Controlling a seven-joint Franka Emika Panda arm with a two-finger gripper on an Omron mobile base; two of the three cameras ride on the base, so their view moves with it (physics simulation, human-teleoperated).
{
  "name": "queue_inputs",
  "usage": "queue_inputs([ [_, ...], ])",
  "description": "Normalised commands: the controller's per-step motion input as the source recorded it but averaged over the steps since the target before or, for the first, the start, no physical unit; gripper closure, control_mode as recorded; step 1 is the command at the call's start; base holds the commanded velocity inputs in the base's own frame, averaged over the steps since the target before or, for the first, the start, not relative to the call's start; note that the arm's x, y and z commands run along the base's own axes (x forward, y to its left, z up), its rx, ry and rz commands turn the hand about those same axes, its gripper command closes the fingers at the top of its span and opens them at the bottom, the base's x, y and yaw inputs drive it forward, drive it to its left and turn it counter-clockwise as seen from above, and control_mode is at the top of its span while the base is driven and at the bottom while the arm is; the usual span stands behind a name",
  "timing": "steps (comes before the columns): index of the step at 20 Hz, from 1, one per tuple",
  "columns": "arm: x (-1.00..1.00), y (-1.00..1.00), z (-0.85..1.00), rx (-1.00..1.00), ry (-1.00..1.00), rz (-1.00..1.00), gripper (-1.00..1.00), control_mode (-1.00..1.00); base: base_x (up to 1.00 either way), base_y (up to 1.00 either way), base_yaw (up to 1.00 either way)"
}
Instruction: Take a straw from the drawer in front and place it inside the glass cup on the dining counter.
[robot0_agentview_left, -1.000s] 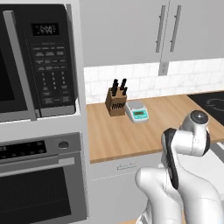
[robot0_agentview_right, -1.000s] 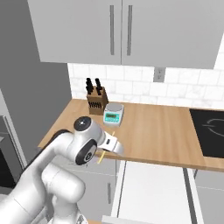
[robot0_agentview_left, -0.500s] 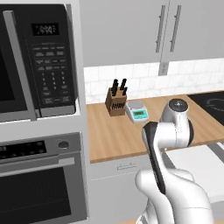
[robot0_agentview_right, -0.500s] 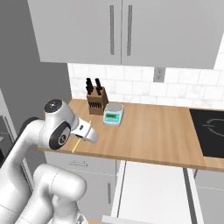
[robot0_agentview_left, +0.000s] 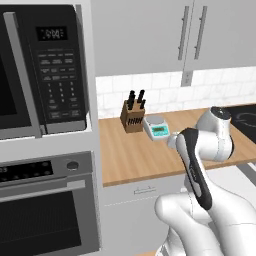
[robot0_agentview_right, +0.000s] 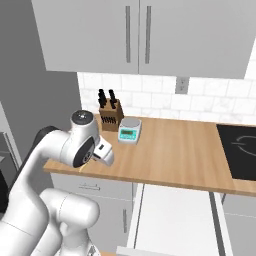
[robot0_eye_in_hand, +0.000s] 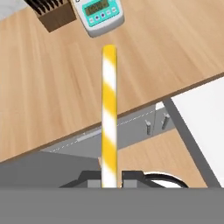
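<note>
Now, with the gripper (robot0_eye_in_hand: 109, 178) pinching the straw (robot0_eye_in_hand: 109, 118) above the worktop's front edge, carry it steadily toward the cup.

Base views flank arm, share worktop (robot0_agentview_left: 130, 155); hand view close above.

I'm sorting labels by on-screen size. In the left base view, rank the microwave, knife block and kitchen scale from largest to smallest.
1. microwave
2. knife block
3. kitchen scale, though close to the block in apparent size.
</note>
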Motion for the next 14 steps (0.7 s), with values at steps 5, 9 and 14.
queue_inputs([
  [5, -0.03, 0.2, 0.0, 0.0, -0.11, 0.0, 1.0, -1.0, 0.0, 0.0, 0.0],
  [9, 0.0, 0.19, 0.0, 0.0, -0.04, 0.0, 1.0, 1.0, 0.0, 0.05, 0.0],
  [14, 0.0, 0.0, 0.0, 0.0, 0.0, 0.0, 1.0, 1.0, -0.18, 0.19, 0.0],
])
